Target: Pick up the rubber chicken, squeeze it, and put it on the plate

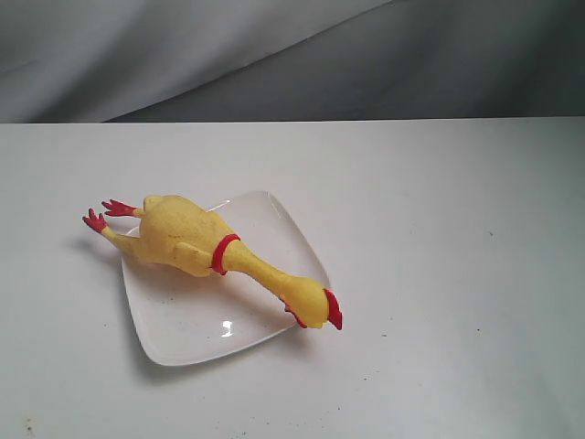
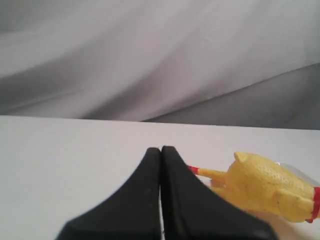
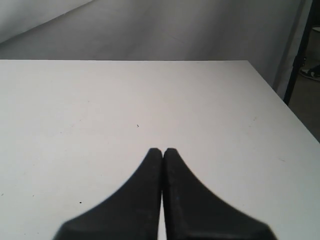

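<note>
The yellow rubber chicken (image 1: 196,242) lies diagonally across the white plate (image 1: 183,320), its red feet hanging over the far-left rim and its red-combed head over the near-right rim. No gripper shows in the exterior view. In the left wrist view the chicken's plump body (image 2: 265,187) and a leg lie just beyond my left gripper (image 2: 161,149), which is shut and empty, apart from the toy. A sliver of the plate (image 2: 300,172) shows behind the body. My right gripper (image 3: 163,150) is shut with nothing in it, over bare white table.
The white table (image 1: 439,274) stretches wide to the right of the plate. Grey cloth (image 1: 274,55) hangs behind the far edge. The table's right edge (image 3: 280,97) and a dark stand beyond it show in the right wrist view.
</note>
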`<state>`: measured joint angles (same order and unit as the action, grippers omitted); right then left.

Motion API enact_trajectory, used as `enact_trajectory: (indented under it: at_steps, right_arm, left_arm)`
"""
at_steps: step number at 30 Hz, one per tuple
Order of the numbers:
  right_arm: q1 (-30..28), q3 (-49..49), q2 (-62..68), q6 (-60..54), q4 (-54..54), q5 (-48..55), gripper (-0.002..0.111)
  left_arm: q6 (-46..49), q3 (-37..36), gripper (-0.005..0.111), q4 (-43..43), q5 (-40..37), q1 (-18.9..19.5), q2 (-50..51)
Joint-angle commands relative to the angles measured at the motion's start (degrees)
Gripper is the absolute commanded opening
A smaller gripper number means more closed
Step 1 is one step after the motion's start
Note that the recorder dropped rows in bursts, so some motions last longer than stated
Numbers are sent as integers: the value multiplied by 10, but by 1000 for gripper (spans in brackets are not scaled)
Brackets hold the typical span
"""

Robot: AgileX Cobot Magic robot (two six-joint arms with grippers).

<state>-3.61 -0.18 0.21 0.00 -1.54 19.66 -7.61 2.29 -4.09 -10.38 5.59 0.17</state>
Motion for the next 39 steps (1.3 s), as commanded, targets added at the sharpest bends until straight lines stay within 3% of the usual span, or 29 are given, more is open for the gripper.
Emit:
enact_trajectory:
  at_steps: [1, 3, 39]
  right_arm:
    - [-4, 2, -2, 0, -5, -1, 0]
    - [-4, 2, -2, 0, -5, -1, 0]
    - [-4, 2, -2, 0, -5, -1, 0]
  left_arm:
    - [-18, -23, 1, 7, -15, 2, -2]
    - [-18, -23, 1, 6, -57, 2, -2]
    - [-13, -23, 1, 6, -57, 2, -2]
